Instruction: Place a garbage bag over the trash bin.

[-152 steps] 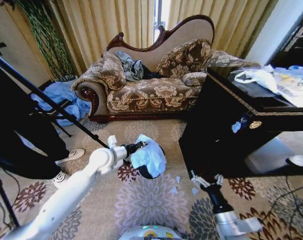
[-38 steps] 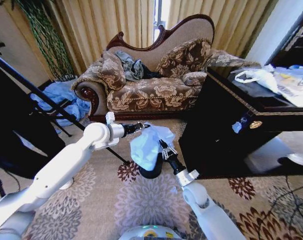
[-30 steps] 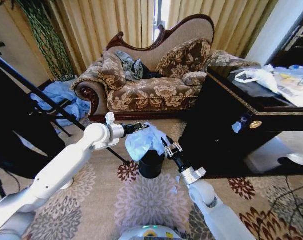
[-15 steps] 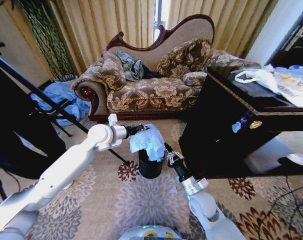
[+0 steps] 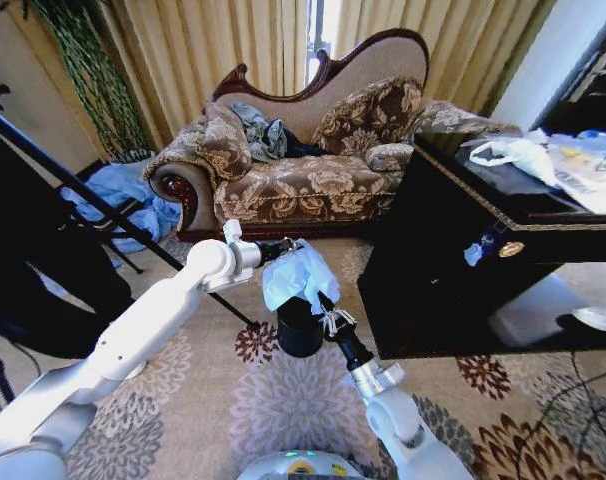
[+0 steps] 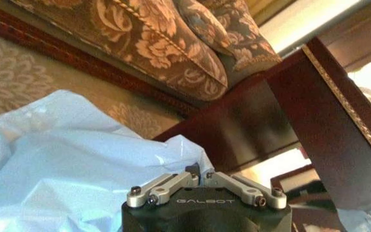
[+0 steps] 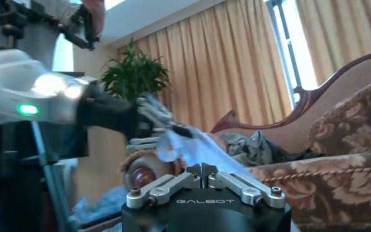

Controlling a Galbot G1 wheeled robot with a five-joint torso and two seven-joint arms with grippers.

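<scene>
The garbage bag (image 5: pixel 296 276), thin pale blue crinkled plastic, hangs bunched just above the small black trash bin (image 5: pixel 299 328) standing on the patterned carpet. My left gripper (image 5: pixel 286 247) is shut on the bag's upper edge, above and slightly behind the bin. In the left wrist view the bag (image 6: pixel 69 164) spreads to the left of that gripper (image 6: pixel 199 172). My right gripper (image 5: pixel 325 312) sits at the bin's right rim, shut, and the bag's lower corner reaches its tips. In the right wrist view a strip of the bag (image 7: pixel 195 142) runs down to the shut fingertips (image 7: pixel 202 168).
A dark wooden cabinet (image 5: pixel 453 270) stands close on the right, with a white plastic bag (image 5: pixel 518 155) on top. A floral sofa (image 5: pixel 303 180) is behind the bin. A black tripod leg (image 5: pixel 103 210) crosses at left, past a blue cloth heap (image 5: pixel 118 195).
My left gripper carried the bag a little right and back, over the bin. My right gripper moved left to the bin's rim and its fingers closed at the bag's lower corner.
</scene>
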